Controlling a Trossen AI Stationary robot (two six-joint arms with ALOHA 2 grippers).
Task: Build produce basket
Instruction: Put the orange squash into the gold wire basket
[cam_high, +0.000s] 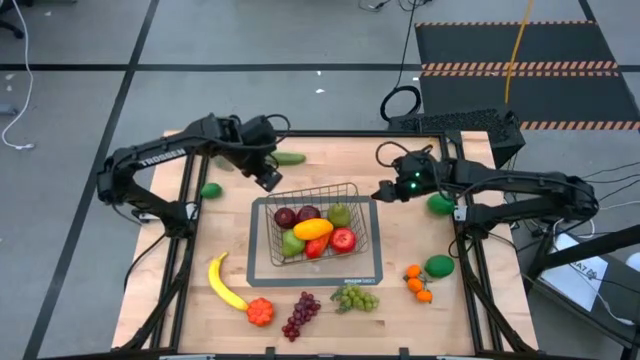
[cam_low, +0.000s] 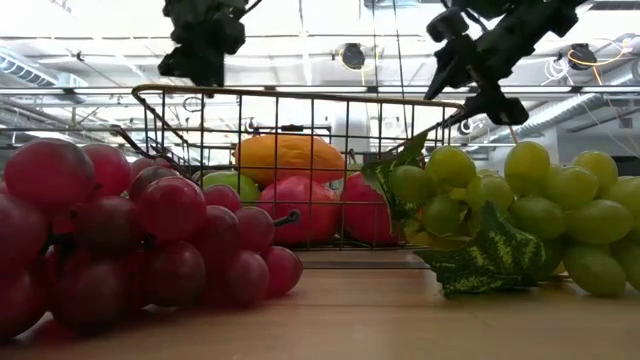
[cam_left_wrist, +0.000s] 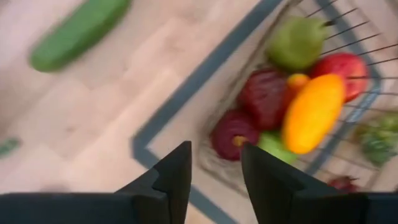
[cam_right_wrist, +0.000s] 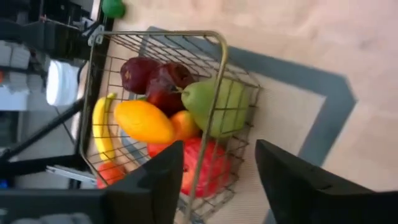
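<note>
Red grapes (cam_low: 130, 235) and green grapes (cam_low: 520, 205) lie nearest, on the surface (cam_high: 330, 335). Left hand (cam_high: 268, 178) hovers over the basket (cam_high: 330, 192) at its far left corner, fingers partly apart, holding nothing. Right hand (cam_high: 385, 192) hovers at the far right corner, likewise empty. Basket stands mid-surface, holding apples, pears and a yellow-orange fruit (cam_high: 313, 228). Banana (cam_high: 223, 285) and cucumber (cam_high: 288, 158) lie outside.
</note>
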